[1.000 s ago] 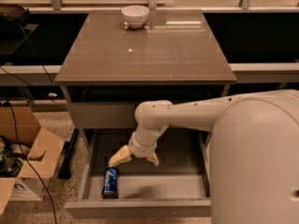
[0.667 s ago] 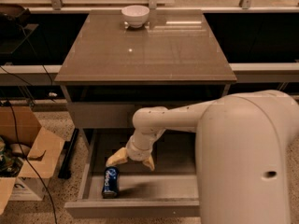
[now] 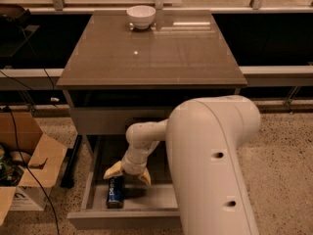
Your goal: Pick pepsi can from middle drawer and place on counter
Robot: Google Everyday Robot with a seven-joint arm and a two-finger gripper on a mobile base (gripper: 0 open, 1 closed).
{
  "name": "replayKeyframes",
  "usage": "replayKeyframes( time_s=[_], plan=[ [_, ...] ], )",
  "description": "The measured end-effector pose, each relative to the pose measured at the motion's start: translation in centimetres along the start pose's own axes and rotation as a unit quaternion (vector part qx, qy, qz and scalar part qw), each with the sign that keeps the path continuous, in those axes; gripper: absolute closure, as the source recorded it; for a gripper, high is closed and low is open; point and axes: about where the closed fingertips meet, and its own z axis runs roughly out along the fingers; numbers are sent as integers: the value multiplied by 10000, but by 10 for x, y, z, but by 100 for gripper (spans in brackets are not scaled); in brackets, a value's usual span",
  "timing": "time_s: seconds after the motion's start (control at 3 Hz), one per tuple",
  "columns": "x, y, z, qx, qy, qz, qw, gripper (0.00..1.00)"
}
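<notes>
The pincer (image 3: 128,174) gapes empty over the shallow grey middle drawer (image 3: 91,185); the small blue aluminium pepsi can (image 3: 115,192) lies just front-left of it, long axis front-to-back.

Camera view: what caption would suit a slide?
Robot's gripper, jaws open, hangs over the pepsi can lying in the open middle drawer; a white bowl sits on the counter.

Big glossy cream-white arm shell (image 3: 210,146) fills the right foreground, smooth and rounded, with two small dark holes down its side. A slimmer white segment with a ringed joint ends at the gripper (image 3: 128,176), down inside the middle drawer (image 3: 122,218), tan fingers (image 3: 113,170) splayed apart.
</notes>
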Motion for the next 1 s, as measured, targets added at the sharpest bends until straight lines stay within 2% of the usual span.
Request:
replayKeyframes(
  time_s=[0.33, 0.67, 1.0],
  plan=[
    [-2, 6, 32, -4, 228, 218, 9995, 0],
    [0, 12, 50, 16, 406, 315, 9987, 19],
    [0, 15, 49, 16, 393, 350, 9986, 42]
  ],
)
